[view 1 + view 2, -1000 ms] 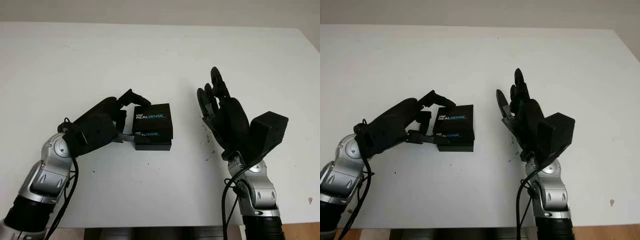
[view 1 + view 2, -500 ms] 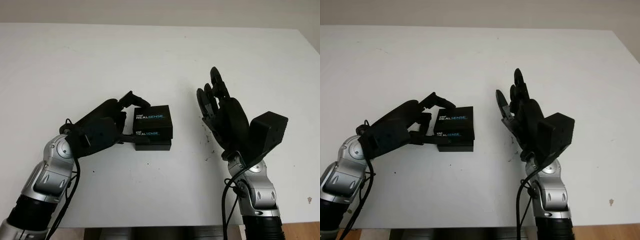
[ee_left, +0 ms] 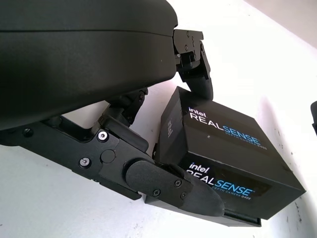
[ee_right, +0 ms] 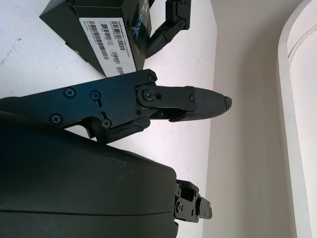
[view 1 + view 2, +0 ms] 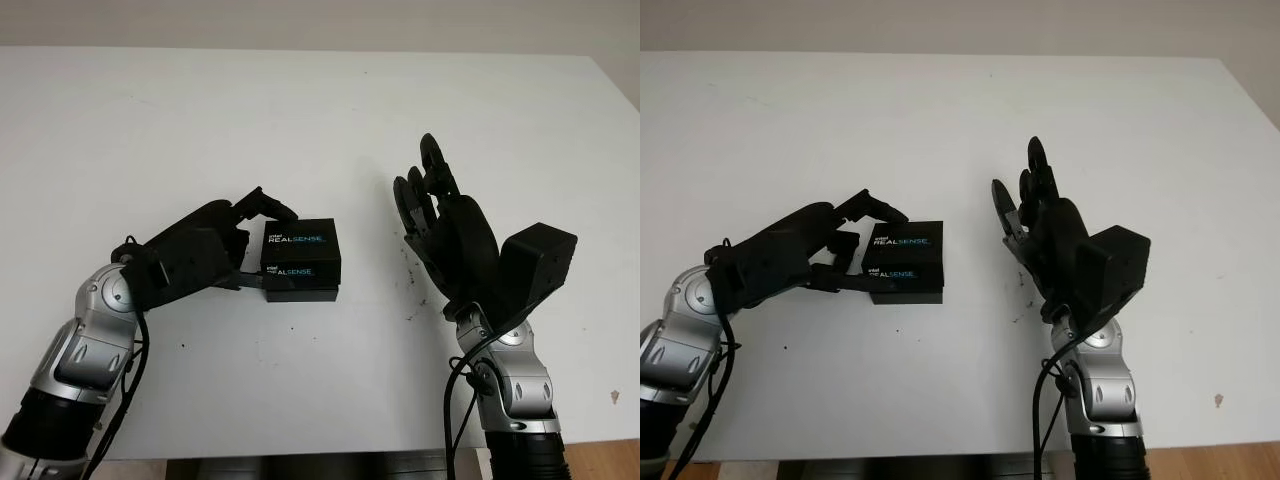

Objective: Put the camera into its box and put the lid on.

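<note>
A: Start nearest the robot. What is the left hand (image 5: 205, 262) doing?

B: It comes in low from the near left, and its black fingers (image 3: 168, 184) are closed around the left side of the box (image 5: 300, 262). 1 finger runs along the near edge, just under the printed side of the lid (image 3: 223, 134), and another (image 3: 194, 69) hooks over the far left corner.

A: So it is clamped on the box?

B: Yes, gripping it from the side, near edge and far corner both touched.

A: And the box itself?

B: It sits on the white table (image 5: 300, 110), a little left of centre. The lid is on but skewed: it sits tilted on the black base (image 5: 303, 294), whose near edge shows below the lid (the wrist view shows that uneven seating best). The lettering reads REALSENSE on the top and again on the near side. What is inside is hidden.

A: The right hand (image 5: 440, 215)?

B: Raised above the table to the right of the box, well apart from it, fingers pointing away from the robot. It holds nothing; the hand is open.

A: Beyond that?

B: Bare white tabletop running to the far edge.
</note>
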